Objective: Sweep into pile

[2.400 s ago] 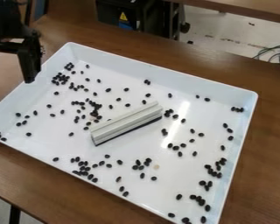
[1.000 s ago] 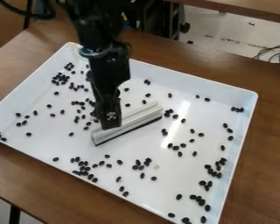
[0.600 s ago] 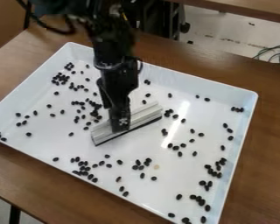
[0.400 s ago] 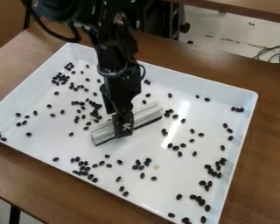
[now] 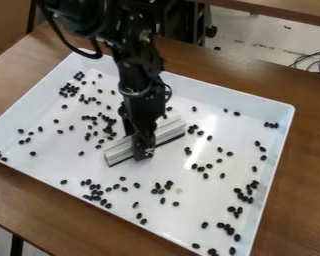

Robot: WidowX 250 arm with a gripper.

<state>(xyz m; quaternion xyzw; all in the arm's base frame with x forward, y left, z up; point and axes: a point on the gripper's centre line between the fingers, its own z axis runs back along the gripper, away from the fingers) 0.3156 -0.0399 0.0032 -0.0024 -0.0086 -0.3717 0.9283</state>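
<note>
Hanging down from the top of the camera view, our black arm (image 5: 132,62) is bringing our gripper (image 5: 144,152) over the middle of the pale grey sweeper (image 5: 171,131). The gripper is covering part of the sweeper, so we are seeing a stretch of it on either side, but we cannot tell how far open the gripper is or whether it has hold of anything. The sweeper is lying slantwise near the middle of the white tray (image 5: 219,94), its dark edge facing the near side.

Across the tray floor we are seeing black beans (image 5: 240,195) lying scattered. Some are bunching toward the far left corner, others near the left end of the near wall, and more along the right wall. A few are sitting just beside the sweeper's right end. One pale piece (image 5: 179,191) is lying among the nearer beans. The tray is resting on a brown table (image 5: 296,175), and cables (image 5: 313,61) are showing beyond it.
</note>
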